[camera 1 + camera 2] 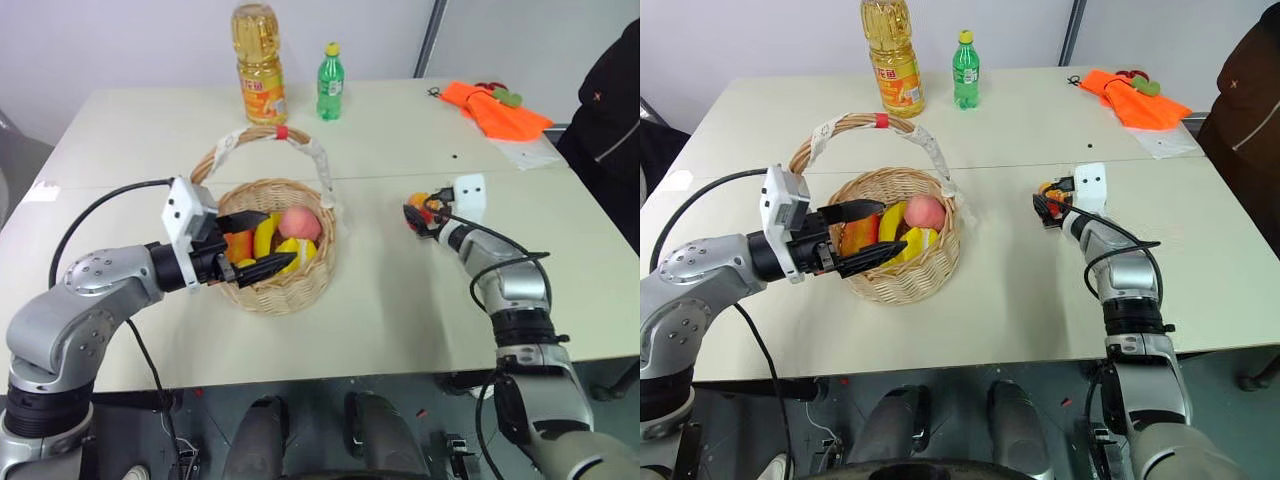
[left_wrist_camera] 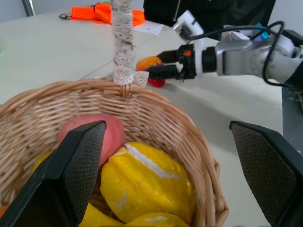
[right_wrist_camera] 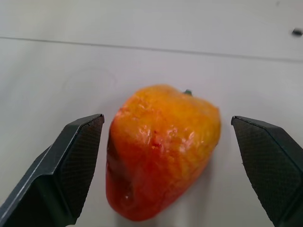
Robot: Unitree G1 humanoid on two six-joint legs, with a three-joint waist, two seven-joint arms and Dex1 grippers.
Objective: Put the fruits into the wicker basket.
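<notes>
The wicker basket [image 1: 290,288] stands mid-table under its tall white-wrapped handle [image 1: 316,158]. Inside lie a pink peach [image 1: 299,222], yellow bananas [image 1: 300,252] and an orange-red fruit [image 1: 240,246]. My left gripper [image 1: 282,237] is open, level over the basket's near left rim, with nothing between its fingers. To the right of the basket, a red-orange-yellow fruit [image 3: 163,151] lies on the table. My right gripper [image 3: 166,120] is open, with a finger on either side of that fruit and a gap at each side.
An oil bottle [image 1: 260,65] and a green bottle [image 1: 330,82] stand at the table's far edge behind the basket. An orange cloth [image 1: 497,110] lies on white paper at the far right corner. A person [image 1: 612,120] stands beside the right edge.
</notes>
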